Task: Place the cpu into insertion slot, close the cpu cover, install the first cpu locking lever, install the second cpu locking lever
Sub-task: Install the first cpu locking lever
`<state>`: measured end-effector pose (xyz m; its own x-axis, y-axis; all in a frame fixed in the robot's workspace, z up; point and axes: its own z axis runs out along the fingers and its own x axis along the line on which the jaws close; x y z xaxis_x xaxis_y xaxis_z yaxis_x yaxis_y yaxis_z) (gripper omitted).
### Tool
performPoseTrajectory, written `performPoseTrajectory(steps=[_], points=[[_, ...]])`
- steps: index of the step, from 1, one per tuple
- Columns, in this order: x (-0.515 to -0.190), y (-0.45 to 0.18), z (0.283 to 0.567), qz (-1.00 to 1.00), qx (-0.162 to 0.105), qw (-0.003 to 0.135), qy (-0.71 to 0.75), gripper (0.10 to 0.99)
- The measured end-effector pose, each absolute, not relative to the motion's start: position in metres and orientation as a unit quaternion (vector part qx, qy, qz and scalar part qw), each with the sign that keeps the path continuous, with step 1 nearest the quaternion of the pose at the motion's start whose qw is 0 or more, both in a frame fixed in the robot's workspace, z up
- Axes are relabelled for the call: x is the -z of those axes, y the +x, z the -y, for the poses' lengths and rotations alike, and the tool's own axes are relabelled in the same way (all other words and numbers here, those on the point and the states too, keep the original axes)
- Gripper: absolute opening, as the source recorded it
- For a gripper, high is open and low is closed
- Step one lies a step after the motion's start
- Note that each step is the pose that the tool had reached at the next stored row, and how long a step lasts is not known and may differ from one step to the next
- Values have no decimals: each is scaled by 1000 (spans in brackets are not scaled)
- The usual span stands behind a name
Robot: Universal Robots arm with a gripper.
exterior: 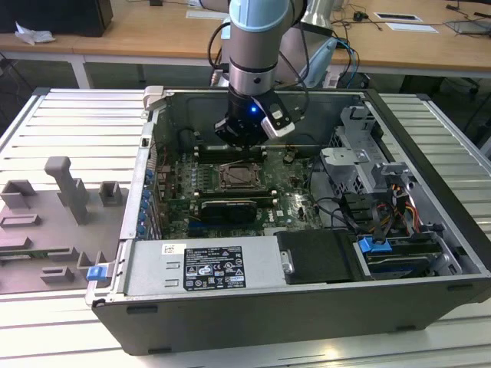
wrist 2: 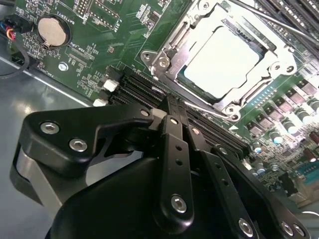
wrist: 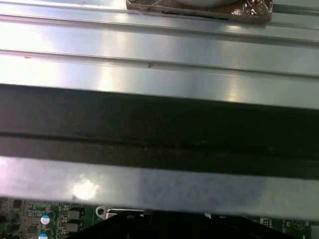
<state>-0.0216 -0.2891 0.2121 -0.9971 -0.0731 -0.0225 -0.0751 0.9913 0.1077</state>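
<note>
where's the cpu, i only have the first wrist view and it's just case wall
Observer: The second wrist view shows the cpu seated in the socket.
Operator: cover up or down
Observer: Down. The cover lies flat around the cpu, whose pale top shows through the window.
Operator: and the gripper
Observer: In the exterior view the gripper hangs inside the case, just beyond the socket and clear of it, shut on nothing.
</note>
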Motion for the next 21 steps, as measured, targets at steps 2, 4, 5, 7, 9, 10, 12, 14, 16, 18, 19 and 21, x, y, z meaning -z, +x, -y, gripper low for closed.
performPoseTrajectory(steps=[2, 4, 5, 7, 9, 10, 12, 14, 16, 18, 19, 21], points=[[-210, -21, 289, -998, -54, 9, -37, 106], [-207, -19, 289, -998, -54, 9, -37, 106], [-206, -19, 289, -998, -54, 9, -37, 106], [-205, -19, 289, -998, -54, 9, -37, 106], [-204, -18, 289, -998, -54, 9, -37, 106], [-204, -18, 289, -998, -54, 9, -37, 106], [-203, -18, 289, -998, -54, 9, -37, 106], [-203, -18, 289, -998, -54, 9, -37, 106], [-204, -18, 289, -998, -54, 9, -37, 106], [-206, -18, 289, -998, -54, 9, -37, 106], [-206, -18, 289, -998, -54, 9, -37, 106], [-205, -18, 289, -998, -53, 9, -37, 106]])
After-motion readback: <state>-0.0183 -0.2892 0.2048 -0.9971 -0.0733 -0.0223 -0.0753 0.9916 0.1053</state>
